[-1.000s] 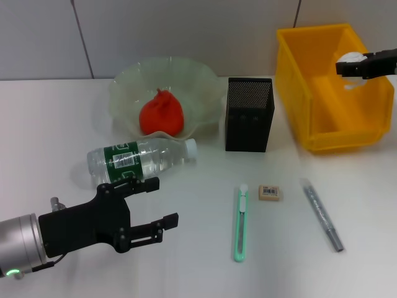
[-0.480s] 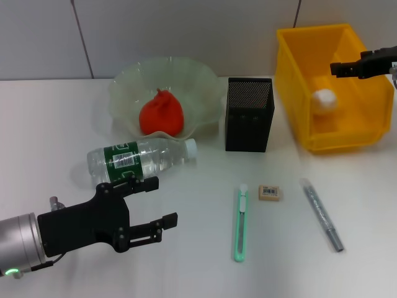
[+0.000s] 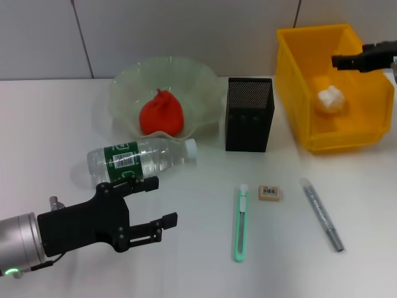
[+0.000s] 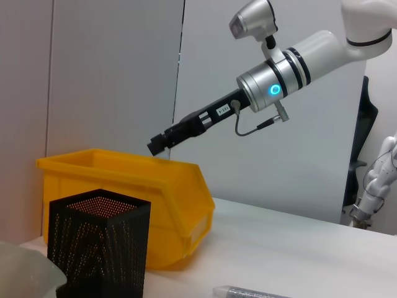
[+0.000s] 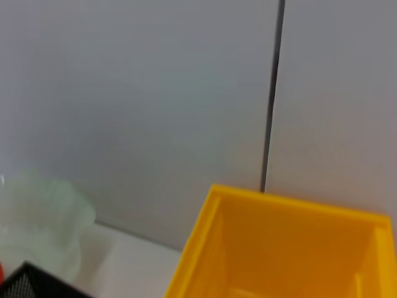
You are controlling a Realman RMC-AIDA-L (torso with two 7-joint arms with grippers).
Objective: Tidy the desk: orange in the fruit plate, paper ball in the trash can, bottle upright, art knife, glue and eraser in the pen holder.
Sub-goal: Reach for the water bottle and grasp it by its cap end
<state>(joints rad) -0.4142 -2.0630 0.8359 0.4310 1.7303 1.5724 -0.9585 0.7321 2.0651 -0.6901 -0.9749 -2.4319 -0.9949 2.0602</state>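
The orange (image 3: 161,115) lies in the pale green fruit plate (image 3: 127,82). The clear bottle (image 3: 140,158) lies on its side in front of the plate. The white paper ball (image 3: 330,98) rests inside the yellow trash can (image 3: 291,93), and my right gripper (image 3: 343,61) hangs open above it, holding nothing. My left gripper (image 3: 159,201) hovers open just in front of the bottle, apart from it. The green art knife (image 3: 240,223), the eraser (image 3: 270,192) and the grey glue stick (image 3: 321,214) lie on the table in front of the black mesh pen holder (image 3: 249,115).
The left wrist view shows the pen holder (image 4: 99,248), the trash can (image 4: 133,186) behind it and the right arm's gripper (image 4: 162,143) over its rim. The right wrist view looks past the trash can (image 5: 273,236) to the grey wall.
The paper ball left my right gripper, dropped into the trash can and settled there. The right gripper rose slightly. The left arm has not moved.
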